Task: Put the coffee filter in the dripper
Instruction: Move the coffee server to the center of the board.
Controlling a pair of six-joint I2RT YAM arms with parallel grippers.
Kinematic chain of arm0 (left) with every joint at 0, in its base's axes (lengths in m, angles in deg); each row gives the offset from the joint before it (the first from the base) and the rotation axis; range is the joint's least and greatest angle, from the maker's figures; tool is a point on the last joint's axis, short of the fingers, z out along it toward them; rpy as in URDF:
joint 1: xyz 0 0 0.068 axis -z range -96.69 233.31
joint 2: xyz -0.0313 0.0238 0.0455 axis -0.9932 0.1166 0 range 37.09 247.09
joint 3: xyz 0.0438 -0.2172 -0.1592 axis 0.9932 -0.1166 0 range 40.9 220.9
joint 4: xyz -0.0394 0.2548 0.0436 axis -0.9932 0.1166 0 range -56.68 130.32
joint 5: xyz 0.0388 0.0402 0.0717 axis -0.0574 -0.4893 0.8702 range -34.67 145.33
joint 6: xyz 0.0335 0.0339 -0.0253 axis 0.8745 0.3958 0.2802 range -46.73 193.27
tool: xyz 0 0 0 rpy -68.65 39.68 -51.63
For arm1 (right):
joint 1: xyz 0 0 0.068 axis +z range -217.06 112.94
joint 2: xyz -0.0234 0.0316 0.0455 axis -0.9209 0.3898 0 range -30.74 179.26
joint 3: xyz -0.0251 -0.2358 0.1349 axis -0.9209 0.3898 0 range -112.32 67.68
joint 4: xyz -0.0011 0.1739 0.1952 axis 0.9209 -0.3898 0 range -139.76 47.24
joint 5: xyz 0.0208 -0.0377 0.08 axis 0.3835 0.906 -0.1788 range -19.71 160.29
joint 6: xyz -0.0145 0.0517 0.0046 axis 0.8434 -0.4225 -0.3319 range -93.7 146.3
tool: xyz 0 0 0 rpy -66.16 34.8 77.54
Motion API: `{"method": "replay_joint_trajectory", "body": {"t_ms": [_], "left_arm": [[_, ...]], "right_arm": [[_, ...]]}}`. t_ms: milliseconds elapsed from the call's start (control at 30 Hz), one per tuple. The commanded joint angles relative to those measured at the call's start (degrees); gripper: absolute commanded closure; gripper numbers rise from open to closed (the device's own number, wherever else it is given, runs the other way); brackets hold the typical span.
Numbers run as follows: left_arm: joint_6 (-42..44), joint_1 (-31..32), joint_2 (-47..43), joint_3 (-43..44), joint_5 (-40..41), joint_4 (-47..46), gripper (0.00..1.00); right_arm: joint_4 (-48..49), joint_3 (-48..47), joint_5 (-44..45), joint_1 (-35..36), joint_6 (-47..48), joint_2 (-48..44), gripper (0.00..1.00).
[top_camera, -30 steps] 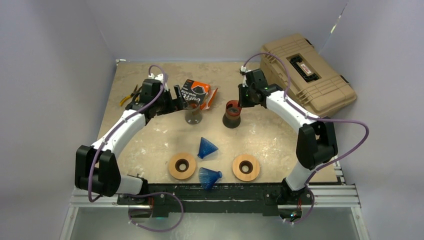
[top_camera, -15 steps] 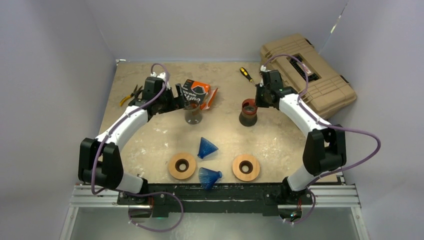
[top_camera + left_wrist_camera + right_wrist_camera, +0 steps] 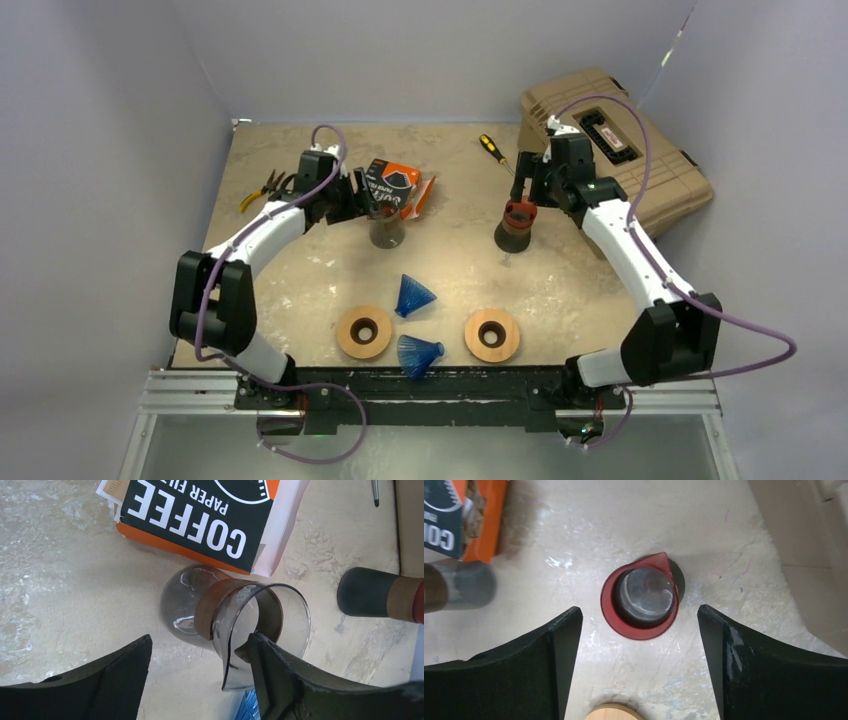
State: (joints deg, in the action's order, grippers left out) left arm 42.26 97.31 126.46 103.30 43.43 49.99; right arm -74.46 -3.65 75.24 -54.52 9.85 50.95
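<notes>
Worktop [image 3: 300, 262], tan case [image 3: 640, 160] at its far right corner. My left end effector [image 3: 200, 645]: fingers apart at the glass jug [image 3: 386, 232], beside the coffee filter packet [image 3: 393, 185]. My right end effector [image 3: 639, 611]: fingers apart above the red jug [image 3: 517, 225]. Blue dripper [image 3: 414, 296] and second dripper [image 3: 418, 354] lie near the front, well apart from the packet.

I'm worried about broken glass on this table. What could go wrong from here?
The left gripper, open, straddles the clear glass carafe off-centre, one finger close to its rim; closing could tip it toward the coffee filter pack. The right gripper hangs open over the red-rimmed carafe; a descent might knock it. Both blue drippers lie on their sides, so a filter may not seat.
</notes>
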Motion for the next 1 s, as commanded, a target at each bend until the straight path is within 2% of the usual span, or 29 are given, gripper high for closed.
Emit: {"method": "replay_joint_trajectory", "body": {"t_ms": [0, 100, 267, 533, 733, 967], "left_arm": [[-0.81, -0.13, 2.47, 3.02, -2.21, -3.14, 0.35], [-0.81, 0.95, 3.66, 3.92, -2.86, -3.39, 0.42], [-1.18, 4.13, 5.43, 5.55, -3.11, -3.44, 0.52], [-3.81, 11.47, 9.72, 8.30, -3.33, -5.63, 0.60], [-8.24, 15.41, 13.70, 9.18, -5.79, -11.12, 0.60], [-10.01, 18.94, 17.04, 12.23, -5.06, -11.67, 0.57]], "right_arm": [[0.06, -3.57, -1.81, 0.17, 0.28, -4.06, 0.10], [0.27, -3.90, -3.78, 0.21, 0.22, -5.77, 0.06], [0.92, -3.99, -7.71, 0.19, -0.18, -6.84, 0.04], [2.07, -3.56, -11.94, 0.21, -0.60, -7.16, 0.04], [2.34, -3.32, -13.20, 0.13, -0.60, -7.25, 0.03], [2.94, -2.94, -14.77, 0.20, -0.78, -7.33, 0.01]]}}
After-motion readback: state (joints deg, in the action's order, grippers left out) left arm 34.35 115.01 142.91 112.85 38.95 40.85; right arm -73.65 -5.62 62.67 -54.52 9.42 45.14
